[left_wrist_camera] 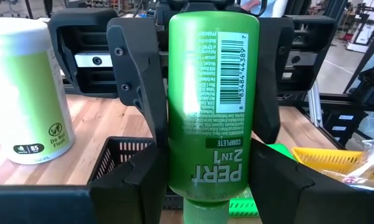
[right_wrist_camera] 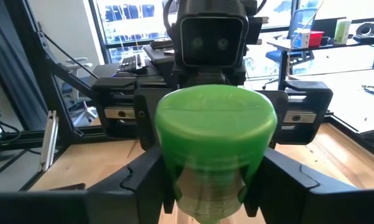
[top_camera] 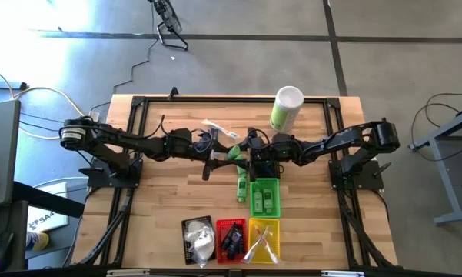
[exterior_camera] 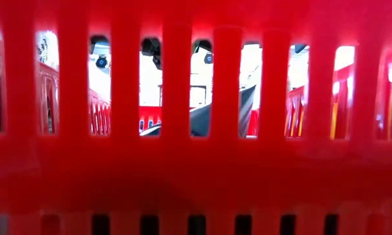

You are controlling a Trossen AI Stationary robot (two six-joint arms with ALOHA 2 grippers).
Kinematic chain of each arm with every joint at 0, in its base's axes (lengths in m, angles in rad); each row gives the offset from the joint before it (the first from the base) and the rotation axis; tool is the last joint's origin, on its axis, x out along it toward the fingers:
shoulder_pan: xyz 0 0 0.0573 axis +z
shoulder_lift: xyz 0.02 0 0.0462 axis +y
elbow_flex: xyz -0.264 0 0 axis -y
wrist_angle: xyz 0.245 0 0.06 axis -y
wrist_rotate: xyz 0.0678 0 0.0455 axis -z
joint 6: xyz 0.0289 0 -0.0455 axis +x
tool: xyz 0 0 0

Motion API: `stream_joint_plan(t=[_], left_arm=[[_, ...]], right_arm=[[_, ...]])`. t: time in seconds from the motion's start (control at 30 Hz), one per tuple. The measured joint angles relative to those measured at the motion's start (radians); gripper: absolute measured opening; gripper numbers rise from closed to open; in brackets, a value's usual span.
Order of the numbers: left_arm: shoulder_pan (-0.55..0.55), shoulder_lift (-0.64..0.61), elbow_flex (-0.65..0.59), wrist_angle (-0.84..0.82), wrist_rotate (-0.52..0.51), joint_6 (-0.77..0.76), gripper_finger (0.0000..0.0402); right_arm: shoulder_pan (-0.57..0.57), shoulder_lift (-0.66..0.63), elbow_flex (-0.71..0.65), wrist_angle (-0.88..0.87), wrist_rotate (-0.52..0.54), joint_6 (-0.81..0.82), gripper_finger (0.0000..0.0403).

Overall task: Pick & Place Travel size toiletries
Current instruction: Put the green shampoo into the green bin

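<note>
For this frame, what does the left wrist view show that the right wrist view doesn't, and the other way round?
Only the left wrist view shows the green bottle's printed label and barcode, the tall green-and-white canister, a black basket and a yellow basket.

Only the right wrist view shows the bottle's round green base end on, with the windows behind it.

Both show the same bottle held over the wooden table, with the left gripper and right gripper facing each other, fingers either side of it.

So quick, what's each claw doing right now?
Left claw: closed on the green bottle.
Right claw: around the same bottle; whether it grips, cannot be told.
</note>
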Motion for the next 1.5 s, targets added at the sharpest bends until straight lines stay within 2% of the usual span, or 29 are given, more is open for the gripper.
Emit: stream_joint_plan(t=[0.27,1.23,1.33,1.5], left_arm=[[0.0,0.0,0.0,-0.001,-0.001,0.0,0.0184],[0.0,0.0,0.0,-0.008,-0.002,0.009,0.0185],[0.0,0.0,0.0,-0.008,-0.003,0.019,0.02],[0.0,-0.001,0.0,-0.002,-0.023,0.02,0.0252]], right_arm=[[0.0,0.0,0.0,0.0,0.0,0.0,0.0175],[0.0,0.0,0.0,-0.001,-0.003,0.006,0.0174],[0.0,0.0,0.0,-0.001,-0.005,0.012,0.0174],[0.001,-0.001,0.0,-0.003,-0.008,0.012,0.0174]])
